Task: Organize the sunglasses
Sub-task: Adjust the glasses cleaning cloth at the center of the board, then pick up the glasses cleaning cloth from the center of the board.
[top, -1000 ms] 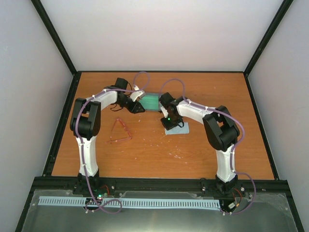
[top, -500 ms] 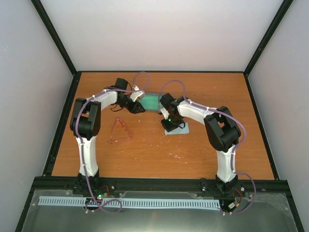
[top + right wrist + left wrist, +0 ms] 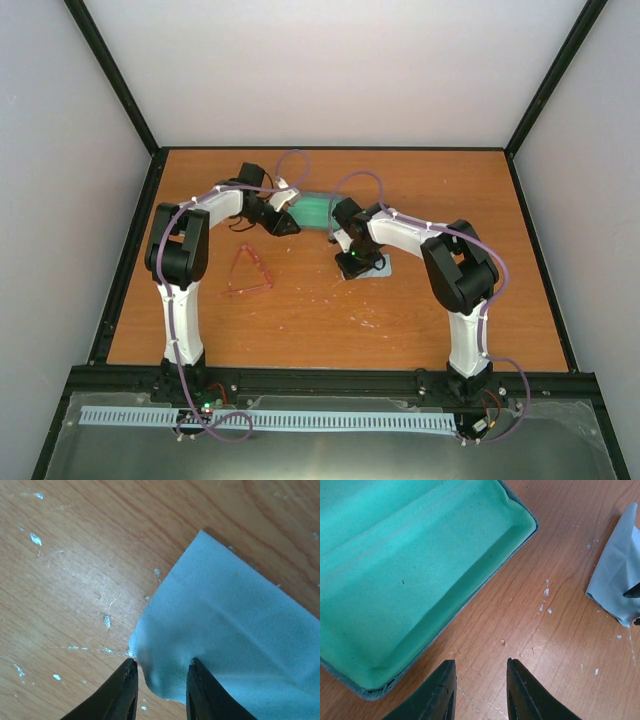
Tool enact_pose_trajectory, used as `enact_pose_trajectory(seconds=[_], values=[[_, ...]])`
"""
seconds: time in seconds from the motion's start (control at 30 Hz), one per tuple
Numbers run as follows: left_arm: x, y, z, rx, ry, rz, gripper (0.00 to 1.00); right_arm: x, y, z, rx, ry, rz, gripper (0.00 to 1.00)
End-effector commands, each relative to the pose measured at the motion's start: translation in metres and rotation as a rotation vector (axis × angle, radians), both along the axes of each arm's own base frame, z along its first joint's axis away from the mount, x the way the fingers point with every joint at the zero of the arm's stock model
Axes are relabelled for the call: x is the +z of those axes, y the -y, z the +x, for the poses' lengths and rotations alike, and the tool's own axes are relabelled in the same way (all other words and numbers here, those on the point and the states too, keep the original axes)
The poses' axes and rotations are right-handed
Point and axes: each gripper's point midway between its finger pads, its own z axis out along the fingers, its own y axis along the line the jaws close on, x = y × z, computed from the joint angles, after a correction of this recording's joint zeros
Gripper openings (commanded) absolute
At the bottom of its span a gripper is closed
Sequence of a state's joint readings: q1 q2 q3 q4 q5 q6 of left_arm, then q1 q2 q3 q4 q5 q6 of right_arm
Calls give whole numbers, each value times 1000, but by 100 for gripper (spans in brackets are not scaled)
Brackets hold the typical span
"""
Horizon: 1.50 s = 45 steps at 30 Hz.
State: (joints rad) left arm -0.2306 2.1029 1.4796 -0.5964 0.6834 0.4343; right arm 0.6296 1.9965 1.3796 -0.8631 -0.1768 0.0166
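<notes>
The sunglasses (image 3: 248, 272), thin red-pink wire frames, lie on the table left of centre, apart from both grippers. The grey-blue case (image 3: 312, 208) lies open at the back, its green lining (image 3: 410, 575) filling the upper left of the left wrist view. My left gripper (image 3: 285, 223) (image 3: 480, 687) is open and empty just above the table beside the case's corner. The light-blue cloth (image 3: 377, 265) (image 3: 240, 630) lies flat right of centre. My right gripper (image 3: 352, 262) (image 3: 161, 687) is open, its fingers straddling the cloth's bunched corner.
The wooden table (image 3: 330, 320) carries white specks and scratches. A black frame rail (image 3: 330, 378) runs along the near edge, with grey walls at the sides and back. The cloth's edge also shows in the left wrist view (image 3: 617, 580).
My right gripper has opened and moved slightly sideways at the cloth's corner, and the cloth has bunched and shifted slightly. The left arm, case and sunglasses have not moved.
</notes>
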Motion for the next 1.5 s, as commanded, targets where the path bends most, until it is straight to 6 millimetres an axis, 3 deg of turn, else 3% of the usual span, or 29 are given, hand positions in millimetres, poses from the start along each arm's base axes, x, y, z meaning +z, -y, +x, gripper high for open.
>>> enact_pose_trajectory(seconds=[0.0,0.1,0.23,0.33,0.4,0.57,0.67,1.03,1.47], values=[[13,-2,6,10,36,-21,30,-2,0,-6,14,-8,-10,27],[15,-1,6,10,39,-24,30,16,-1,1,0,39,7,27],[21,1,8,7,43,-37,31,67,-6,21,-53,151,75,30],[25,2,12,6,46,-38,30,101,1,36,-119,228,125,40],[29,2,14,6,46,-40,31,111,17,44,-185,262,137,46],[37,5,20,17,29,-51,30,80,83,50,-349,221,64,48],[38,5,19,18,13,-49,30,58,100,44,-343,190,-9,48],[38,3,22,29,16,-34,31,19,103,38,-292,128,-60,49],[36,5,26,31,8,-40,30,-2,106,52,-302,136,-92,46]])
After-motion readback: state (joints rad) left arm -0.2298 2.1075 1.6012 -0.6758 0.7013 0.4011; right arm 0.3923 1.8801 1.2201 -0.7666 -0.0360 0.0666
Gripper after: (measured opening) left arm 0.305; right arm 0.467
